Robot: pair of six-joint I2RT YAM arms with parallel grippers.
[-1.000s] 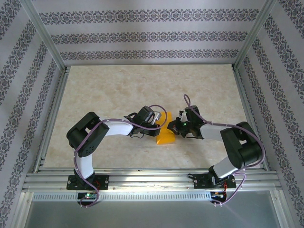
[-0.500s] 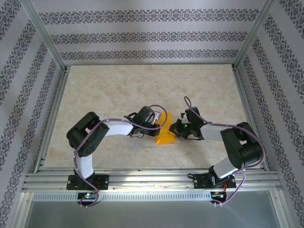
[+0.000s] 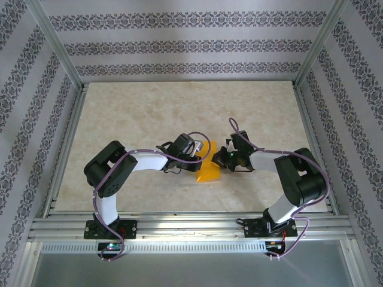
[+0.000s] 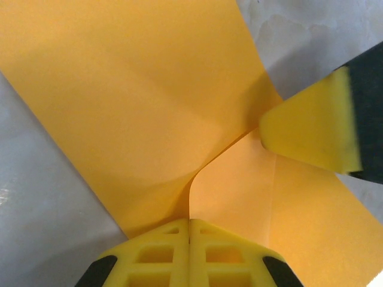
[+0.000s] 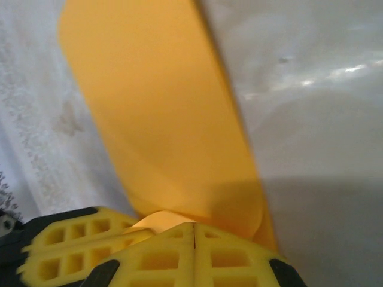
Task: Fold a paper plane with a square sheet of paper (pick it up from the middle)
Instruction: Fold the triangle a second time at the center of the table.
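Note:
The orange-yellow sheet of paper point(image 3: 208, 167), partly folded, lies on the table between both grippers. My left gripper point(image 3: 201, 156) comes from the left and is shut on a raised fold of the sheet of paper point(image 4: 149, 113); the fold's edge runs straight into the seam between its yellow fingers point(image 4: 161, 251). My right gripper point(image 3: 219, 160) comes from the right, shut, its tips against the sheet's crease. One right finger point(image 4: 311, 128) touches the paper there. In the right wrist view the sheet of paper point(image 5: 161, 119) rises just beyond the shut right gripper point(image 5: 194, 225), with the left fingers point(image 5: 72, 242) beside it.
The marble-look table point(image 3: 131, 113) is framed by aluminium rails point(image 3: 179, 224) and patterned walls. Both arms reach inward toward the middle, their cables looping above the wrists.
The right arm has swung its wrist slightly down and left, closer to the paper. The left arm and the paper have hardly moved.

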